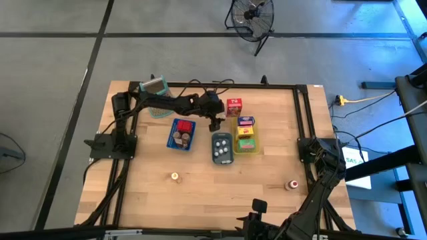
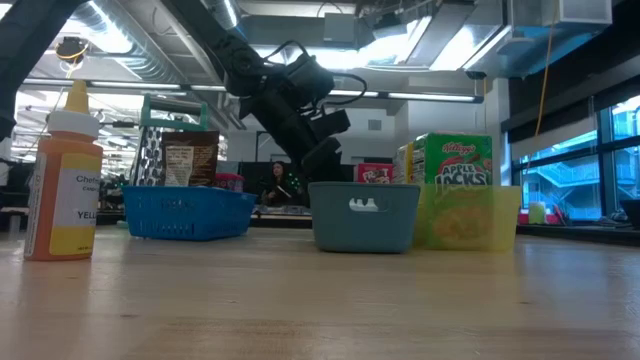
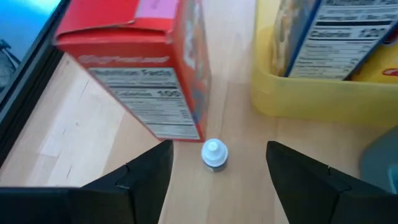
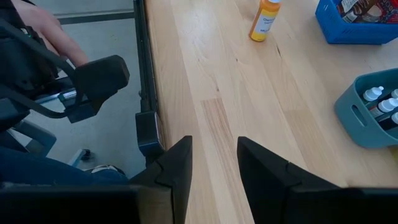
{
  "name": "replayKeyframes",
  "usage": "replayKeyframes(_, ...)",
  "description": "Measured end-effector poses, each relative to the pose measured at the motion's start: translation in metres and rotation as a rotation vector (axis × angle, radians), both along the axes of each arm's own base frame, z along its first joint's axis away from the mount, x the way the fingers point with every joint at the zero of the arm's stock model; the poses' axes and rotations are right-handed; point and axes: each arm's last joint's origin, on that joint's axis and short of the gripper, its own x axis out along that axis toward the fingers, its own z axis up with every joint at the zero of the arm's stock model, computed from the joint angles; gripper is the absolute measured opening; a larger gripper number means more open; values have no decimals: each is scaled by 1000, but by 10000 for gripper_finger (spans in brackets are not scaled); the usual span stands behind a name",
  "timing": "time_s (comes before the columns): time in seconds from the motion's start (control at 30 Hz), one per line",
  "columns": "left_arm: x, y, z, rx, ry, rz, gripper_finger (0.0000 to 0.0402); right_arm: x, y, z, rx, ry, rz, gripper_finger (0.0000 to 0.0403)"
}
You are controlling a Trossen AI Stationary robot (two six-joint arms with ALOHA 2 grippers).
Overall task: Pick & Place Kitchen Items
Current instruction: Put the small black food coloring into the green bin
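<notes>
The left gripper (image 1: 217, 124) hangs over the far middle of the table with its fingers (image 3: 149, 171) spread apart and nothing between them but bare wood; directly below the gap stands a tiny white-capped bottle (image 3: 214, 154), upright and untouched. Just beside that bottle is a red carton (image 3: 146, 68), and on its other side the yellow tray (image 3: 311, 99), which holds upright cartons, among them a blue-purple carton (image 1: 245, 122) and a green carton (image 1: 245, 144). Next to the yellow tray sits the grey-blue tray (image 1: 222, 148) with small white-capped bottles in it, and beyond that the blue tray (image 1: 181, 134) with round brown pieces and a red item. A yellow squeeze bottle (image 1: 175, 177) stands alone nearer the front, and a small red-capped bottle (image 1: 292, 185) stands well apart toward the right. The right gripper (image 4: 214, 165) waits at the table's front edge, its fingers slightly parted and empty.
</notes>
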Motion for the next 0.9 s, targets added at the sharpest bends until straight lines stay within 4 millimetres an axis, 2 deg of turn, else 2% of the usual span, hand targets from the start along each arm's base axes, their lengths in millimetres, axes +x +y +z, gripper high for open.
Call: replayKeyframes(0.9, 0, 0, 0, -25, -7, 32, 253, 0, 0, 0, -3, 2, 2, 131)
